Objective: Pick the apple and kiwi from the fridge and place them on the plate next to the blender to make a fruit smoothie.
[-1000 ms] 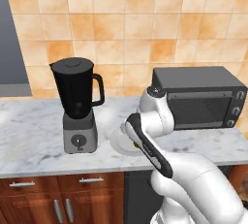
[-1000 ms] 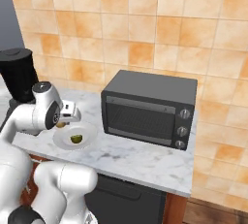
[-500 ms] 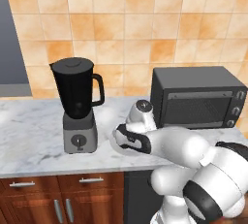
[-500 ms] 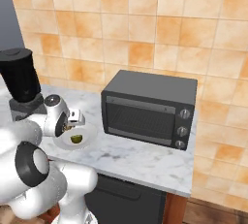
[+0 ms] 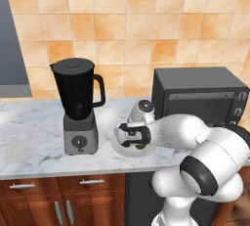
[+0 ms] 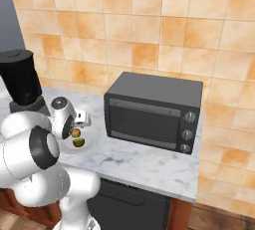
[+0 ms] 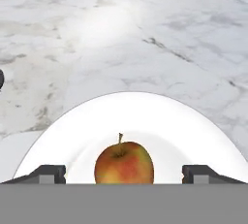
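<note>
We start at the gripper (image 7: 124, 173), low over the plate (image 7: 72, 131), and in the hand view its two dark fingertips (image 7: 48, 173) stand wide apart, one to each side of the apple (image 7: 124, 164). There is clear white plate between each tip and the fruit, so the jaws are spread and we see nothing held in them. The apple sits upright on the plate, stem up, orange-red with a yellow flush.

From the right base view we catch the apple (image 6: 75, 133) again, just under the hand, and the green kiwi (image 6: 78, 143) lying right beside it on the same plate (image 6: 87, 146). Both fruits are on the plate, close together; whether they touch, we cannot tell.

From the left base view, the gripper (image 5: 131, 137) is down at the plate (image 5: 117, 146), with a bit of green showing beneath the hand. The plate rests on the grey-veined marble counter (image 5: 29, 137), just beside the blender (image 5: 77, 103), whose dark jar stands on its grey base with the round knob facing us. On the other side of the plate sits the black boxy oven (image 5: 197, 95), against the orange tiled wall (image 5: 127, 19). Wooden drawers with metal handles (image 5: 93, 181) run below the counter edge.
</note>
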